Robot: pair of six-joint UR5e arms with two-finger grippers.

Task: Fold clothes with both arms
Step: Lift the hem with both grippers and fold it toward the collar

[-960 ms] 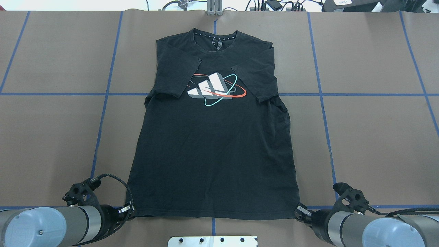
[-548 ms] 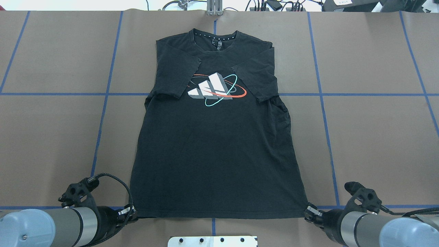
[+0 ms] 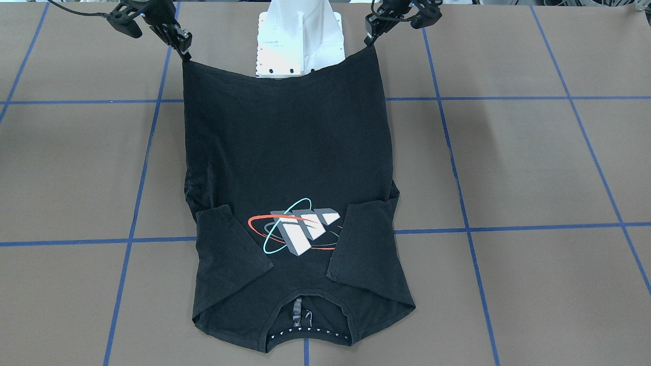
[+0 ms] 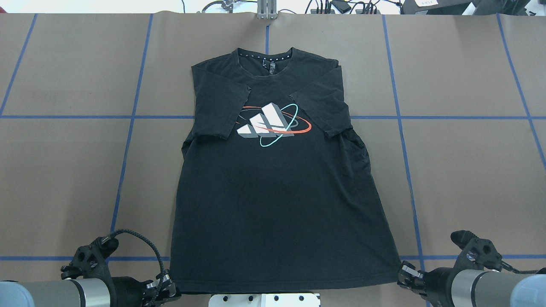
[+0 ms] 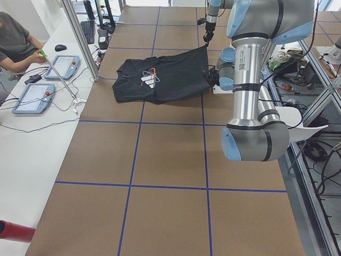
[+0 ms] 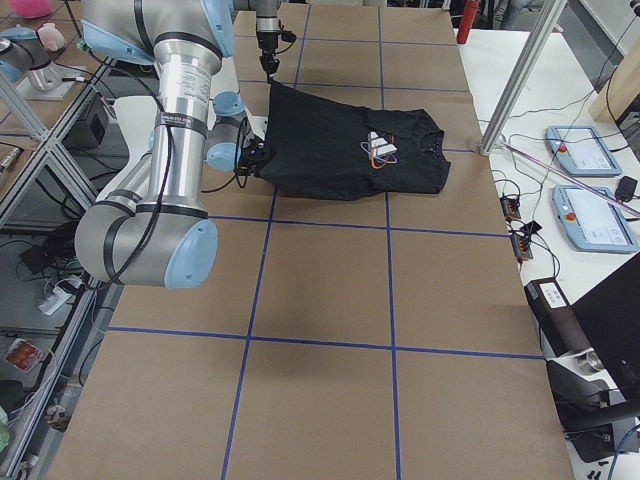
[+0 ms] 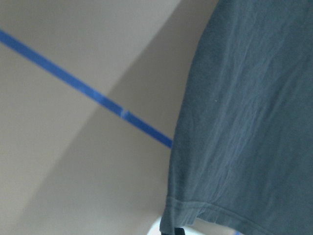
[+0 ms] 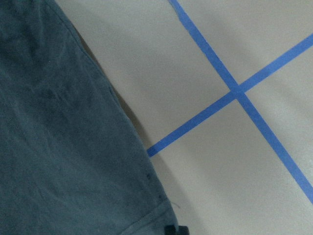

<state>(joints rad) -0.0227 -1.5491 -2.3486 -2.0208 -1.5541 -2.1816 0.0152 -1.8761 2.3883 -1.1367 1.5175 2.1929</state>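
Black cotton short-sleeved T-shirt [image 4: 273,192] lies face-up at mid-table on the brown paper-covered table [image 4: 469,170], collar away from the robot, both sleeves folded in over the chest. The left gripper [image 4: 164,288] pinches the hem corner on its side; the right gripper [image 4: 406,275] pinches the opposite corner. The hem hangs raised but sagging between them (clearest in the front-facing view). Judged step: start of the hem-to-collar fold. The next move calls for carrying both corners forward together, level, toward the collar.

One black T-shirt [image 4: 273,192], two grippers, the left gripper [image 4: 165,286] at seven o'clock and the right gripper [image 4: 404,275] at five, and one white pedestal base [image 4: 264,299] at six.
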